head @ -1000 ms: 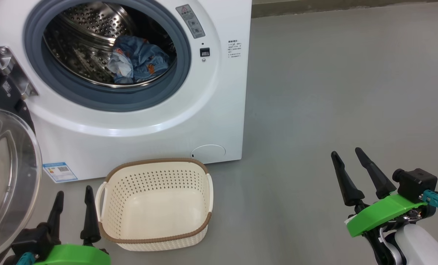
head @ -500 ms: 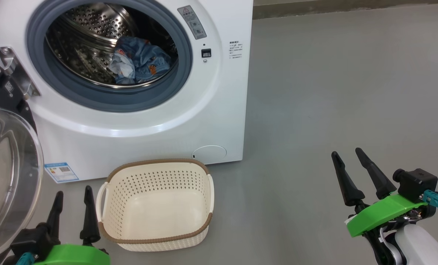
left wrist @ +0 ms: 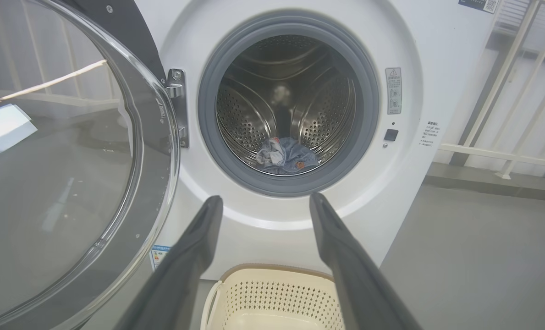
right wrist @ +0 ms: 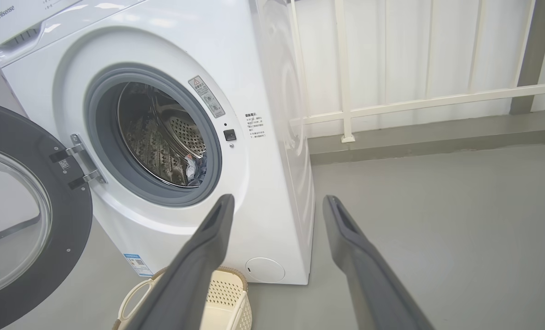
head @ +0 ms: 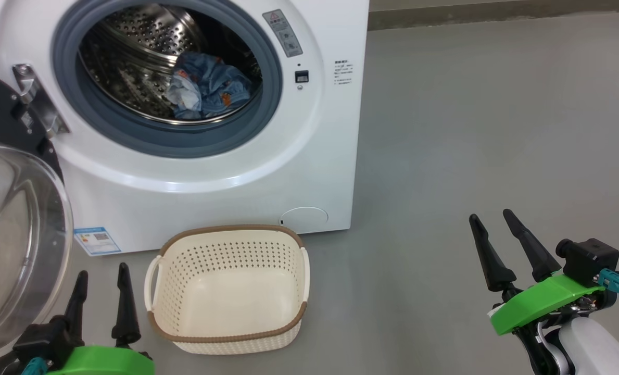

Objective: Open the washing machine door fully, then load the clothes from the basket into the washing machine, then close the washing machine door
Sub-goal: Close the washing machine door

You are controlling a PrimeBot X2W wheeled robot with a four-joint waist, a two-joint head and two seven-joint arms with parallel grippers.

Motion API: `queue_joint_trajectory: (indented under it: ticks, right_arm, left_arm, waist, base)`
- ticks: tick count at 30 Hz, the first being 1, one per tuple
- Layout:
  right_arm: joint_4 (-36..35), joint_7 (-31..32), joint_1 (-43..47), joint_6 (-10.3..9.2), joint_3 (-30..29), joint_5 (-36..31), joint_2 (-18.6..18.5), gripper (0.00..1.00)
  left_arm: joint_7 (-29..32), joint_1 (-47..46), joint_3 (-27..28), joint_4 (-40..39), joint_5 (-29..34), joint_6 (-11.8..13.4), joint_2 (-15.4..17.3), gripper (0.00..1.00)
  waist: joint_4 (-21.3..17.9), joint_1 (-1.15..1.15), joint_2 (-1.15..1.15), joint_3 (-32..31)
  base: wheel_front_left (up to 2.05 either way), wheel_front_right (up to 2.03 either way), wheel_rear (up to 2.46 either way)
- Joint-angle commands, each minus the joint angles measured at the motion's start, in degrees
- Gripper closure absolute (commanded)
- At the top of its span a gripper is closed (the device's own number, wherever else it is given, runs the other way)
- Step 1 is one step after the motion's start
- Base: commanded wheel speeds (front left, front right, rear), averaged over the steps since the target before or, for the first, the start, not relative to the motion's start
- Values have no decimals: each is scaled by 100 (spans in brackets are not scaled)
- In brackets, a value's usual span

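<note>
The washing machine point(head: 319, 156) point(left wrist: 419, 55) point(right wrist: 263, 68) stands with its door point(head: 12, 234) point(left wrist: 61, 174) point(right wrist: 29, 220) swung wide open to the left. The clothes point(head: 207, 88) point(left wrist: 286, 156) point(right wrist: 196, 169) lie bunched in the steel drum, blue fabric with orange prints showing. On the floor in front sits the basket point(head: 228, 289) point(left wrist: 272, 298) point(right wrist: 222, 298), nothing inside it. My left gripper point(head: 101, 273) point(left wrist: 263, 201) is open, low beside the basket's left handle. My right gripper point(head: 491, 219) point(right wrist: 277, 201) is open over bare floor, well right of the machine.
Grey floor point(head: 496, 130) stretches to the right of the machine. A white railing point(right wrist: 391, 105) and a low kerb run along the back wall. The open door's glass bowl bulges close to my left arm.
The machine, door and basket have shifted slightly right in the head view, so I have moved or turned. Both grippers stay open in the same spots; the clothes and basket lie as before.
</note>
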Motion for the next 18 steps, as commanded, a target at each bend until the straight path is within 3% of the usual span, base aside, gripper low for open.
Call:
queue_joint_trajectory:
  ticks: [1,18]
  right_arm:
    - [-122,-46,-34,42,70,22,-79,0]
    - [-105,-46,24,42,118,45,-65,0]
  left_arm:
    - [-37,-84,215,-125,39,-2,84,0]
    - [-37,-39,255,-43,68,74,56,0]
  waist:
    - [76,0,0,-12]
    - [849,0,0,-92]
  base:
    - [0,0,0]
    - [0,0,0]
